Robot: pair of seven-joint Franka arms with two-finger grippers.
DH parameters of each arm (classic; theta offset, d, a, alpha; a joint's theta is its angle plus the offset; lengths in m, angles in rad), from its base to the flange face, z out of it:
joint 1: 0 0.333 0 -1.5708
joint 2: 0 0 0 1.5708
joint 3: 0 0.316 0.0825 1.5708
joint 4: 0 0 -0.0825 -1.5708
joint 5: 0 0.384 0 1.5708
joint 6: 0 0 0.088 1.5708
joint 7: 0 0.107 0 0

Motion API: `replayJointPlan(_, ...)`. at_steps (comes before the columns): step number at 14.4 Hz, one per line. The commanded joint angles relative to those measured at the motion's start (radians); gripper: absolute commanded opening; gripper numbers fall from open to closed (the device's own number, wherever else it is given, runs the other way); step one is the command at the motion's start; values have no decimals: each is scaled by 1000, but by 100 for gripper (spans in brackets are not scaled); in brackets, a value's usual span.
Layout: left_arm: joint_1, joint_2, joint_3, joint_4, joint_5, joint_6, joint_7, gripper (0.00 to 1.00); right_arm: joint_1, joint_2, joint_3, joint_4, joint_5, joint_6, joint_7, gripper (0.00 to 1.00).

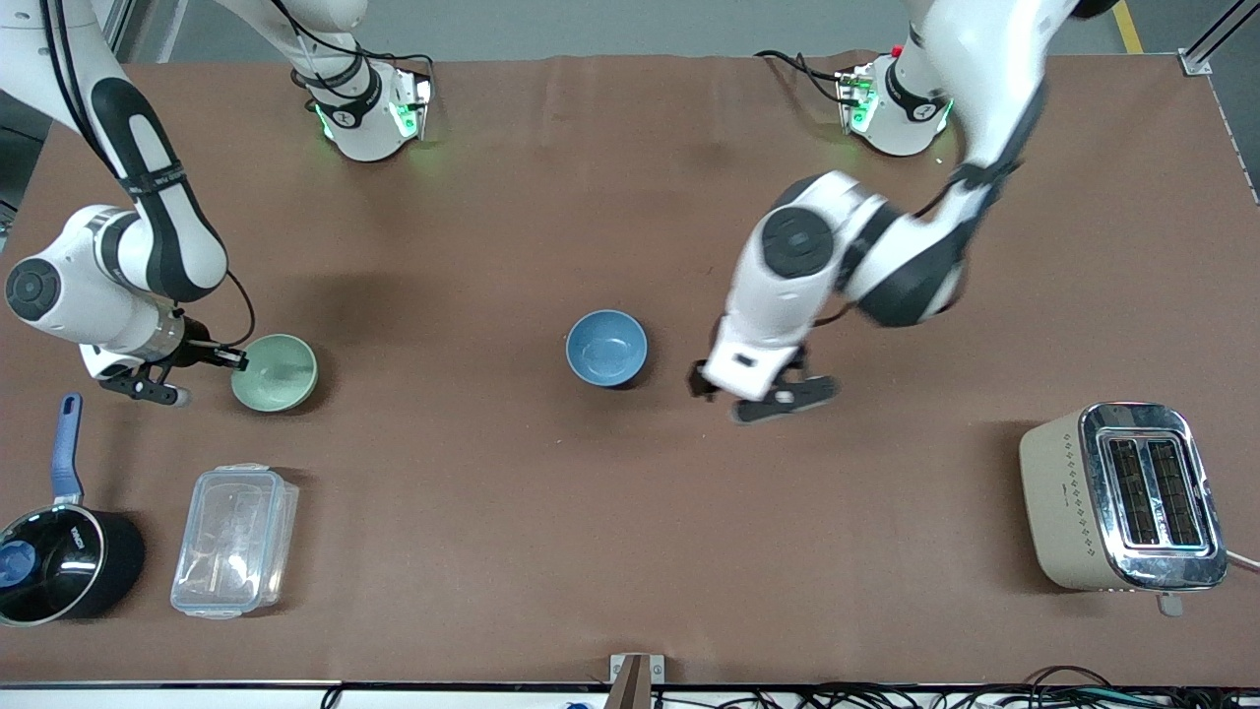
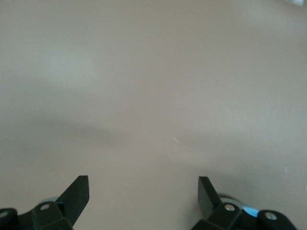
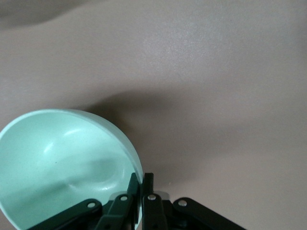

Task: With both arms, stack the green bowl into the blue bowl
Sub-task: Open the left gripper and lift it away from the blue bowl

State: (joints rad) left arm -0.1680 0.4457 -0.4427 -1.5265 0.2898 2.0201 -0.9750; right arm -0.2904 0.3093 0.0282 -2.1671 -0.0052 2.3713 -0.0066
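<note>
The green bowl (image 1: 275, 372) sits on the brown table (image 1: 630, 551) toward the right arm's end. The right gripper (image 1: 234, 360) pinches its rim, fingers pressed together with one inside and one outside the wall; the right wrist view shows this grip close up (image 3: 140, 184), with the bowl's (image 3: 62, 163) pale inside filling that picture's lower left.

The blue bowl (image 1: 606, 347) stands upright near the table's middle, well apart from the green one and empty. The left gripper (image 1: 763, 389) is just beside it, toward the left arm's end, fingers spread and holding nothing. In the left wrist view the two fingertips (image 2: 79, 191) stand wide apart over bare tabletop (image 2: 153, 96), with no bowl between them.

Only the front view shows the rest. A black saucepan (image 1: 54, 563) with a blue handle and a clear lidded box (image 1: 234, 540) lie nearer the camera than the green bowl. A beige toaster (image 1: 1122, 497) stands at the left arm's end. Grey floor shows past the table's top edge, and cables (image 1: 984, 694) trail along its near edge.
</note>
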Motion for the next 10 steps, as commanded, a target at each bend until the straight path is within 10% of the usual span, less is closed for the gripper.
replayJointPlan(1, 109, -161, -4, -49, 5, -119, 138, 100, 36, -96, 7, 77, 2, -168, 8, 0)
replayJointPlan(10, 441, -409, -2, -60, -190, -357, 694, 100, 40, -299, 237, 321, 2, -573, 176, 0)
